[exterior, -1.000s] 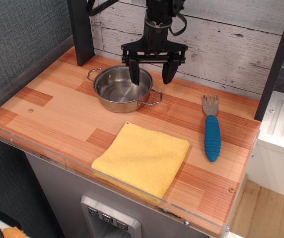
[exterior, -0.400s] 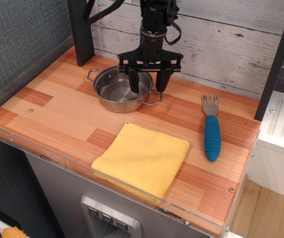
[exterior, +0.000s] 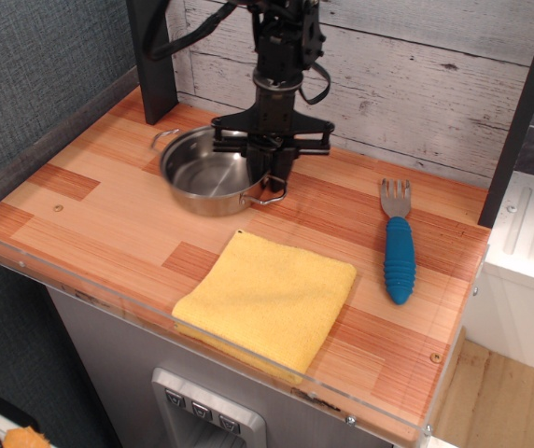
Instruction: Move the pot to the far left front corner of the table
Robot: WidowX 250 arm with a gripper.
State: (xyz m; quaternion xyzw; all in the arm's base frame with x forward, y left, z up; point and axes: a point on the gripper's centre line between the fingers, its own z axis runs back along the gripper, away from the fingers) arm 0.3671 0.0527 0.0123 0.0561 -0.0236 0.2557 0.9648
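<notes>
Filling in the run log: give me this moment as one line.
end effector: closed on pot rim | pot: back-centre of table, not yet at front-left corner | cloth, fork: untouched

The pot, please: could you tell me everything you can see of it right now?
The pot is small, shallow, round, shiny bare steel and looks empty. It has two thin wire loop handles, one at its back left and one at its front right. It sits upright at the table's back, left of centre. The gripper fingers straddle its right rim, apparently closed on it.

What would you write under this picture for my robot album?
The robot's hand grips the shiny pot by its rim, near a yellow cloth and blue fork.
</notes>
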